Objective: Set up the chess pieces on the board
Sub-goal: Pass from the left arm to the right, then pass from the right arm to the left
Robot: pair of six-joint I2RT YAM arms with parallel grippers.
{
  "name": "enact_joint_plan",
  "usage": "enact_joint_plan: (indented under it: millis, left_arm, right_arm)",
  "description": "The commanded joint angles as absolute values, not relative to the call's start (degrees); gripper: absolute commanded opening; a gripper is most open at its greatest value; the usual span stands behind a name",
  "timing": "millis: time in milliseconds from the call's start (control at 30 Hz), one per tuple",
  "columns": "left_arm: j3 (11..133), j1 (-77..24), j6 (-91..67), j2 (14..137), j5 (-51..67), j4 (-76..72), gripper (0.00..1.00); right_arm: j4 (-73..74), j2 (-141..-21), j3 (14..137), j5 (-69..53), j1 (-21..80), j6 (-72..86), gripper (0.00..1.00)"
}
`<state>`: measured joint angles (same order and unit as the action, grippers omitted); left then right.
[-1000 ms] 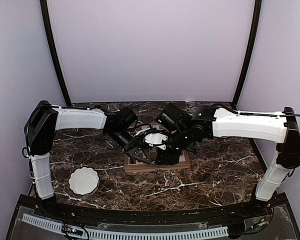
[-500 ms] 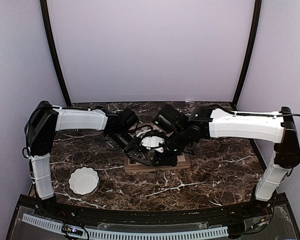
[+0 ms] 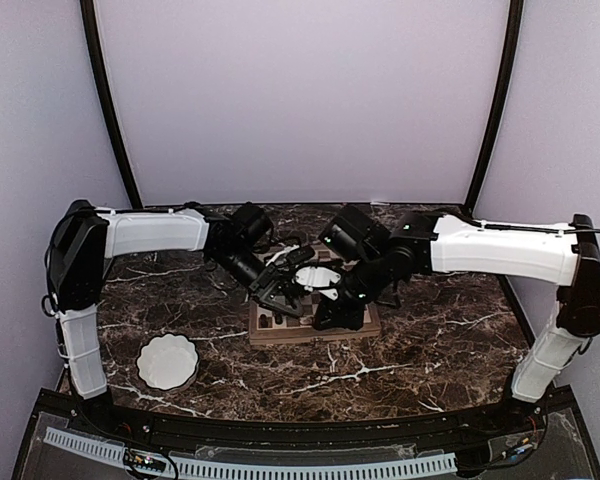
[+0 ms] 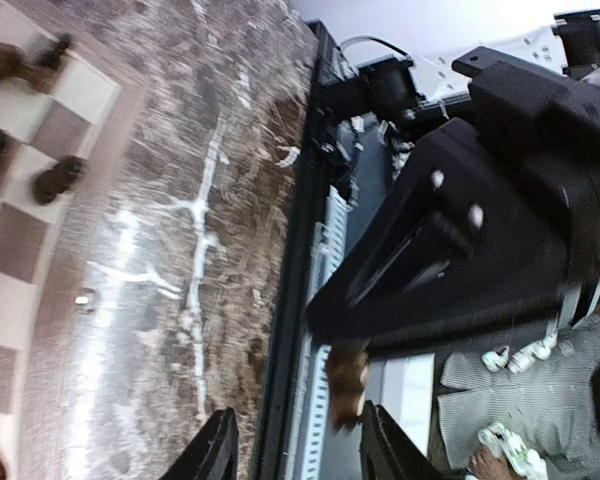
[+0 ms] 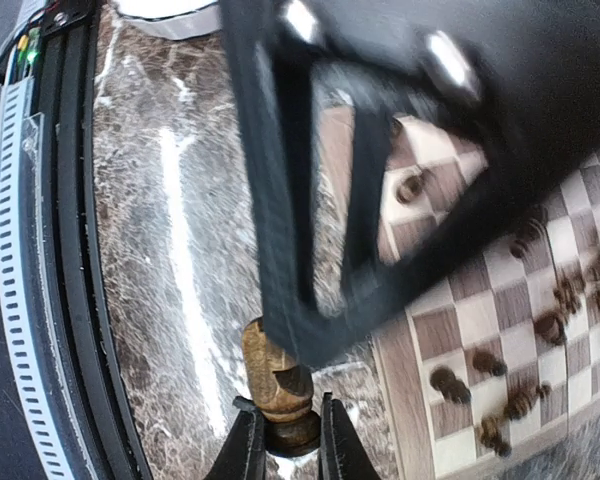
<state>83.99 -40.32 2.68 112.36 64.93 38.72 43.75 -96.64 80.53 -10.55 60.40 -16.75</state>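
Two claws meet above the board [image 3: 300, 336] in the middle of the dark marble worktop [image 3: 430, 350].

Right claw [image 5: 285, 450]: clenched on one tan-brown chessman [image 5: 278, 385], fingers pinching its base, head pointing away from the wrist. In the right wrist view it shows against the marble just beside the board's light rim.

Left claw [image 4: 298, 455]: released, fingers [image 4: 220, 450] well apart, nothing gripped. The same chessman shows in the gap just past its tips, under the right claw's black body. Whether the left fingers touch it: cannot tell, too blurred.

Several dark chess pieces [image 5: 445, 380] stand scattered over the board's squares, not in rows, most toward one side. The left wrist view catches a few near a board edge.

One white scalloped bowl [image 3: 167, 362] sits on the worktop at front left, well apart from the board.
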Motion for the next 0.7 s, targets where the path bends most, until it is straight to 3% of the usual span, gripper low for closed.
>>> enact_joint_plan:
  millis: [0, 300, 433, 667]
  left_arm:
    - [84.1, -38.5, -1.9, 105.3, 55.5, 33.2, 0.44]
    - [70.3, -40.1, -31.8, 94.9, 35.0, -11.5, 0.49]
    - [75.5, -41.9, -32.6, 97.5, 31.8, -12.1, 0.52]
    - [86.5, -44.2, -31.0, 106.2, 36.9, -9.3, 0.52]
  right_arm:
    - [38.1, -88.9, 75.2, -13.9, 56.0, -10.8, 0.02]
    - [14.8, -74.2, 60.6, -11.4, 47.2, 8.9, 0.03]
    - [6.5, -70.6, 56.2, -9.2, 44.3, 15.3, 0.04]
    - [5.5, -71.0, 55.1, -10.5, 43.2, 14.0, 0.05]
